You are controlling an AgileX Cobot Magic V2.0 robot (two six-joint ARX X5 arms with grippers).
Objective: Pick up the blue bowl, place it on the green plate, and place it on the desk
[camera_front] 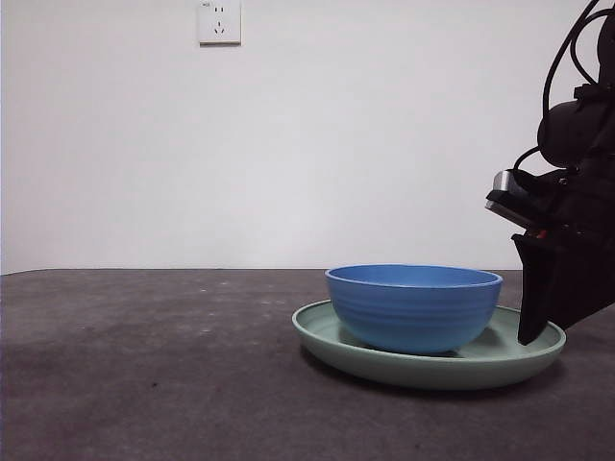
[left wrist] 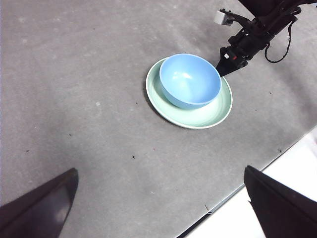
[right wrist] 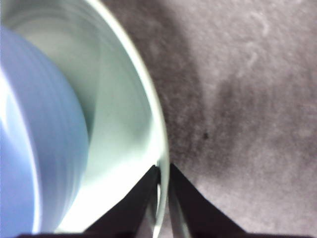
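The blue bowl [camera_front: 414,307] sits upright inside the green plate [camera_front: 327,334], and the plate rests flat on the desk [camera_front: 144,365]. Seen from the left wrist, the bowl is off-centre in the plate, crowding one side of the rim and leaving a wider crescent of bare green on the other. The bowl's inside looks empty, with a small highlight on its floor.

Right gripper [right wrist: 164,174] — down at the plate's edge. In its own wrist view the two black jaws are drawn close together with the thin pale rim running between them, one jaw inside the plate and one outside over the desk, so it is pinching the plate's rim. The blue bowl's ridged wall fills the side of that view, near the jaws but apart from them. In the front view this arm comes in dark from the right side edge, its tip at the plate's right-hand rim; the bowl itself is not touched.

Left gripper [left wrist: 158,198] — held high and well away from the plate, looking down on the whole scene. Its jaws are spread wide, nothing between them but bare desk. A pale strip beyond the desk's edge shows near one jaw.

A wall socket [camera_front: 219,21] is mounted on the white wall behind the desk.
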